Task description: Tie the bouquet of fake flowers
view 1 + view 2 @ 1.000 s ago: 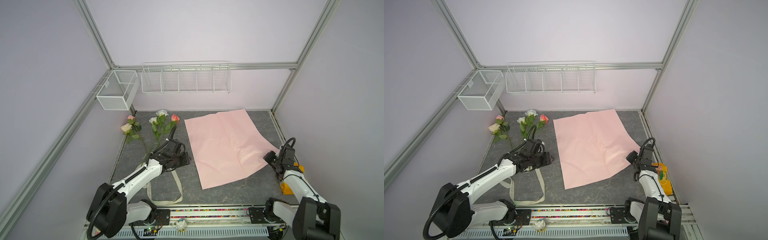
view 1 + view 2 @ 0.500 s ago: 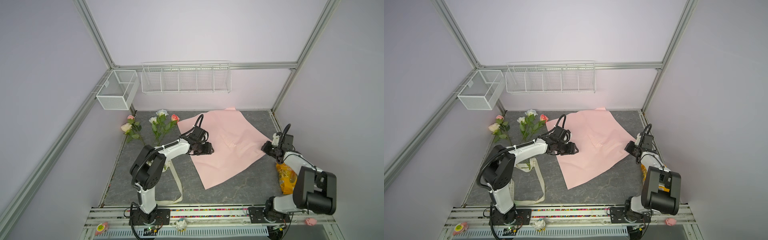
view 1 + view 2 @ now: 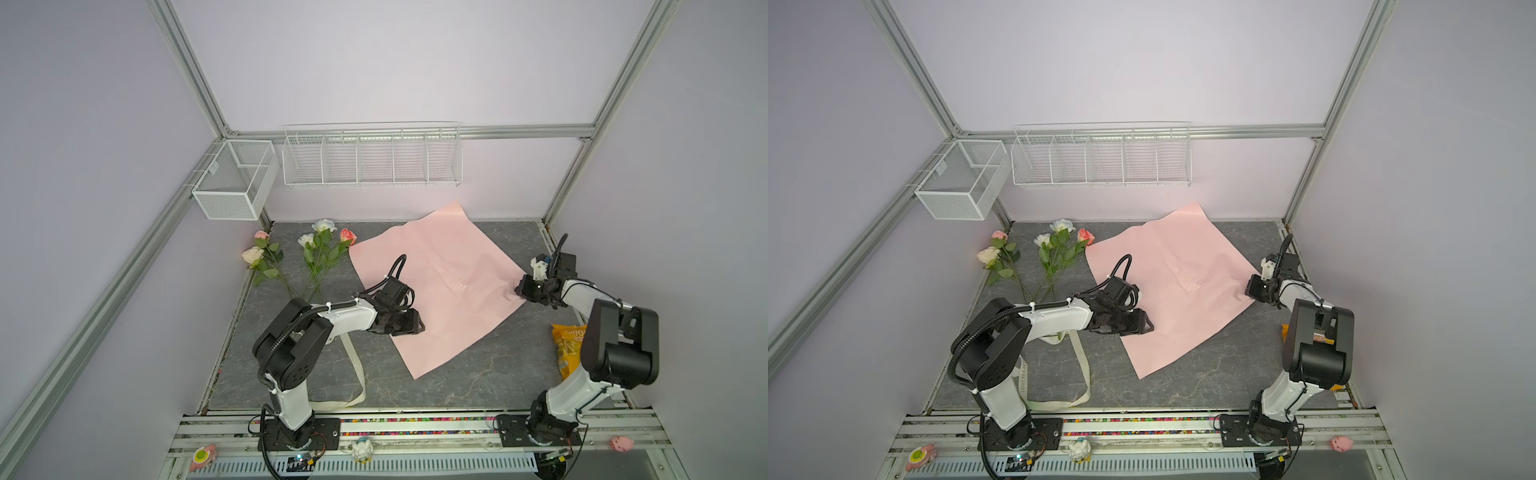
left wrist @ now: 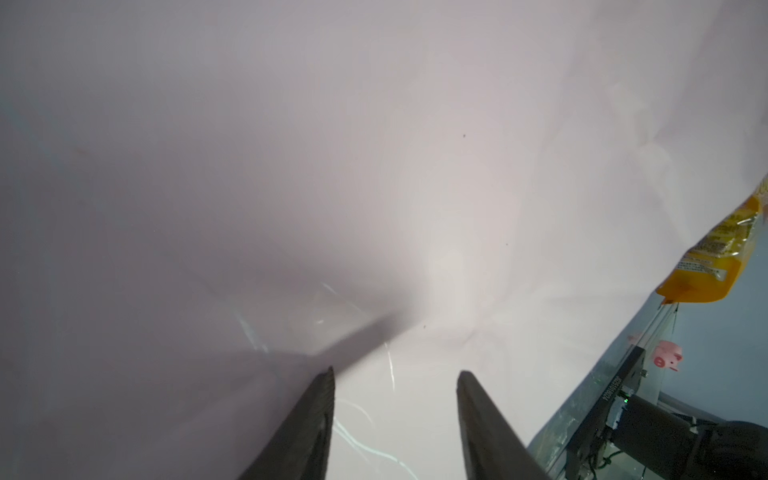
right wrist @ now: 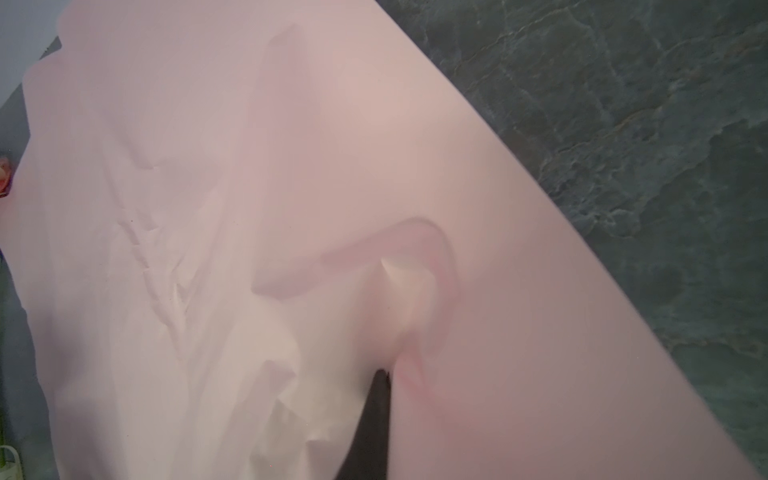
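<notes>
Fake green-stemmed roses (image 3: pixel 323 249) are lying loose; my left fingers (image 4: pixel 311 428) are standing spread over the pink paper sheet (image 3: pixel 436 282), right fingers (image 5: pixel 374 415) pinching its edge.

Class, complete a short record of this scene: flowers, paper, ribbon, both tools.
Pink paper: spread on the mat, far corner against the wall
Fake flowers: five, loose, beside the paper
Ribbon: cream, looped near the left arm
Left tool: open over the paper's left edge
Right tool: shut on the paper's right corner
</notes>
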`<state>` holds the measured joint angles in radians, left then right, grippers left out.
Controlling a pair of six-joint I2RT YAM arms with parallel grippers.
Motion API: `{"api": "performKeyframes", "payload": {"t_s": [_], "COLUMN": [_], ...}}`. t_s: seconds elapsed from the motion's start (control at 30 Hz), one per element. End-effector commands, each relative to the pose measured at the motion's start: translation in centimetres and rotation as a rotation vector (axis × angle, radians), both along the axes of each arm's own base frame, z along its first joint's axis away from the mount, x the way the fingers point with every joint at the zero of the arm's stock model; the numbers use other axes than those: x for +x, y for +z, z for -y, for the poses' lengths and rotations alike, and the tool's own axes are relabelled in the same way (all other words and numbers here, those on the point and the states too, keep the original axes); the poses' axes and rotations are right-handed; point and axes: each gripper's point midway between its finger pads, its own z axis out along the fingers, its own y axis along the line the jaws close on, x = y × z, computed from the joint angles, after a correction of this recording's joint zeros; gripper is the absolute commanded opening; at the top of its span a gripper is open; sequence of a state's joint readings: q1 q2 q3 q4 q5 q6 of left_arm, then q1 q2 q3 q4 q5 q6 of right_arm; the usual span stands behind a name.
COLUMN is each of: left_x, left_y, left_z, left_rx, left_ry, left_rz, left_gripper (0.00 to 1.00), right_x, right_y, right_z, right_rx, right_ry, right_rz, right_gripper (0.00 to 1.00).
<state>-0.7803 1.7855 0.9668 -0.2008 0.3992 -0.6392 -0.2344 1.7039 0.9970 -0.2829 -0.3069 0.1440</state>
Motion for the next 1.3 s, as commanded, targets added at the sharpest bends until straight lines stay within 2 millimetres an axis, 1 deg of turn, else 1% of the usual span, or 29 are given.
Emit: {"api": "performKeyframes", "payload": {"t_s": [0.0,0.2,0.27,0.33,0.5,0.6,0.7,0.83,0.93,1.03,1.1,1.17,1.27], "left_x": [-2.8,-6.0,-6.6,-6.4,-5.9,-5.1,-4.1,-2.6,-1.4,-0.5,-0.2,0.0,0.2], "left_y": [-1.4,-1.4,-1.4,-1.0,1.1,2.6,4.8,7.5,8.8,9.6,9.8,10.0,10.3], "left_z": [0.0,0.6,0.4,0.1,0.7,0.9,0.9,-0.3,-2.3,-4.7,-5.9,-6.8,-7.6], "left_rx": [0.016,-0.001,0.007,0.006,-0.045,-0.062,-0.082,-0.087,-0.070,-0.056,-0.052,-0.043,-0.043], "left_ry": [-0.003,-0.033,-0.035,-0.020,-0.018,-0.009,0.002,0.053,0.123,0.209,0.242,0.262,0.288], "left_rz": [-0.073,-0.106,-0.106,-0.088,-0.039,0.009,0.076,0.164,0.228,0.257,0.272,0.299,0.327], "left_gripper": [0.48,0.46,0.45,0.45,0.45,0.49,0.54,0.55,0.55,0.55,0.55,0.55,0.55], "right_x": [-0.6,0.3,0.8,1.2,2.5,3.1,3.1,3.5,3.4,3.3,2.9,3.0,3.0], "right_y": [-1.0,-0.6,-0.3,-0.3,-0.8,-0.9,-0.8,-0.2,-0.3,-0.4,-0.5,-0.5,-0.2], "right_z": [0.9,0.5,0.4,0.1,0.1,0.0,0.1,-1.0,-1.0,-1.5,-1.9,-2.1,-2.9], "right_rx": [-0.087,-0.099,-0.097,-0.080,-0.071,-0.074,-0.083,-0.035,-0.030,-0.013,-0.017,-0.031,-0.012], "right_ry": [0.049,0.135,0.146,0.160,0.171,0.195,0.205,0.236,0.208,0.227,0.260,0.267,0.279], "right_rz": [-0.065,-0.032,-0.015,-0.003,-0.014,-0.008,-0.013,0.032,0.020,0.017,0.009,0.008,0.011], "right_gripper": [0.06,0.07,0.07,0.07,0.07,0.07,0.07,0.09,0.11,0.10,0.09,0.07,0.07]}}
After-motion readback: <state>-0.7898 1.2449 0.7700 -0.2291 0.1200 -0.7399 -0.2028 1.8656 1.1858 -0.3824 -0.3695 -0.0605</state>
